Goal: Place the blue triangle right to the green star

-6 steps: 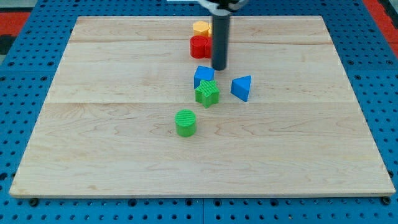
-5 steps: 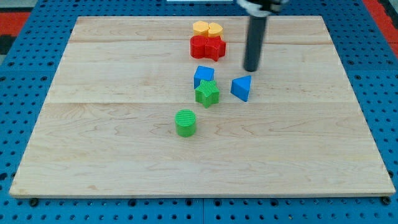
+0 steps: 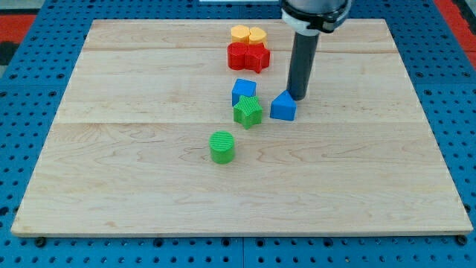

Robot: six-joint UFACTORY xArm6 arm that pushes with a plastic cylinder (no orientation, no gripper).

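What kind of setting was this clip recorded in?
Probably a robotics lab bench: a wooden board lies on a blue perforated table, small coloured blocks such as the blue triangle sit on it, and my tip touches that triangle.

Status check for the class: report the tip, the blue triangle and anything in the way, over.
My tip at the blue triangle block's upper right edge. Triangle right of the green star block, small gap between. Nothing in that gap.

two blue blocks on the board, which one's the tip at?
The blue triangle, at the view's right of the green star. My tip is at its upper-right edge; the blue cube sits farther left.
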